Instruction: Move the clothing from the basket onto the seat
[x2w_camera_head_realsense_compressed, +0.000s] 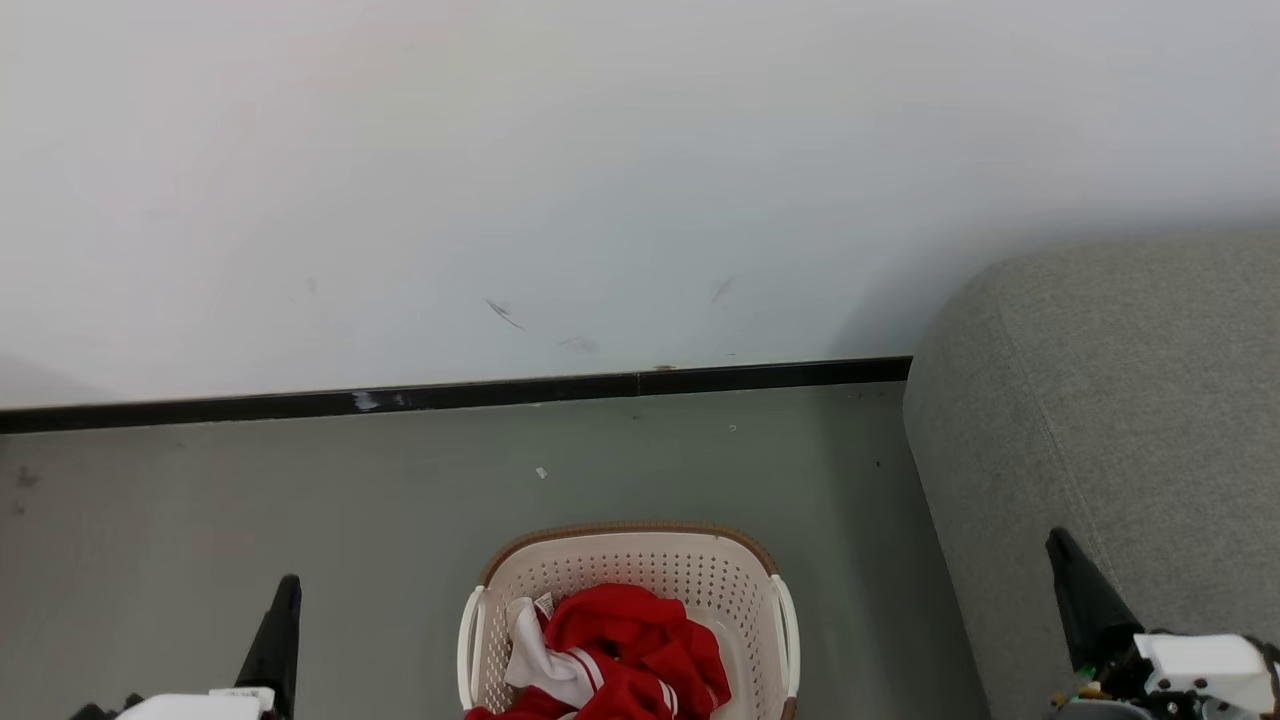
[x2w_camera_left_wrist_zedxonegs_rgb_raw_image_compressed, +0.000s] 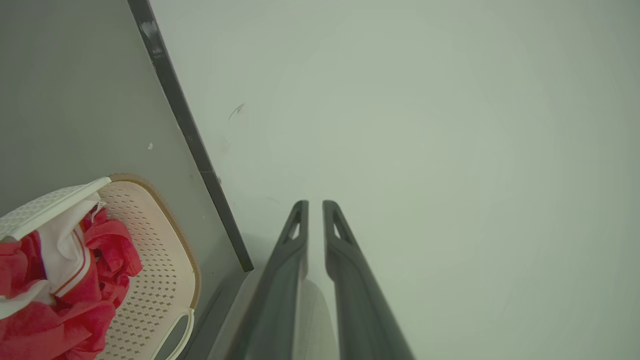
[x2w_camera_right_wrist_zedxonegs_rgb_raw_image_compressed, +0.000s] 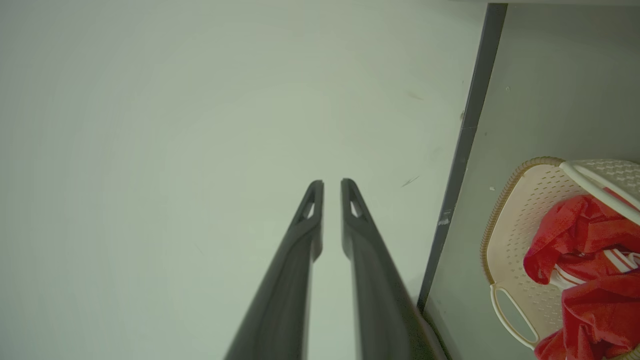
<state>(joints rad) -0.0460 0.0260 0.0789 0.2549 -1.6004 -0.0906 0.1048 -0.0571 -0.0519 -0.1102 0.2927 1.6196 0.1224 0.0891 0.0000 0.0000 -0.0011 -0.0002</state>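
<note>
Floor (x2w_camera_head_realsense_compressed: 200, 520) with a grey finish spans the lower left of the head view and meets a white wall (x2w_camera_head_realsense_compressed: 600, 150) along a black skirting strip (x2w_camera_head_realsense_compressed: 450, 395).

The left gripper (x2w_camera_head_realsense_compressed: 286, 600) rises from the bottom edge at lower left. It points up the view over bare floor, well apart from the basket (x2w_camera_head_realsense_compressed: 640, 560). In the left wrist view, the left gripper (x2w_camera_left_wrist_zedxonegs_rgb_raw_image_compressed: 315, 206) has its two dark fingers drawn close, with a thin slit between the tips and nothing held. The fingers point at the wall.

The basket stands on the floor at bottom centre, with its brown rim toward the wall. One white handle sits on each side, and the near part is cut off by the picture edge. The clothing (x2w_camera_head_realsense_compressed: 630, 640) lies crumpled inside the basket. It is red, with a white panel on its left side and thin white stripes lower down.

The seat (x2w_camera_head_realsense_compressed: 1120, 400) occupies the right side. It is grey upholstery with a rounded corner and a stitched seam, and a strip of floor separates it from the basket.

The right gripper (x2w_camera_head_realsense_compressed: 1075, 580) shows at lower right, in front of the seat. Contact with the fabric cannot be determined. In the right wrist view, the right gripper (x2w_camera_right_wrist_zedxonegs_rgb_raw_image_compressed: 332, 186) has its fingers close together with a thin slit between them, gripping nothing and aimed at the wall. The basket (x2w_camera_right_wrist_zedxonegs_rgb_raw_image_compressed: 515, 210) and clothing (x2w_camera_right_wrist_zedxonegs_rgb_raw_image_compressed: 585, 235) lie at the right edge of that view.
</note>
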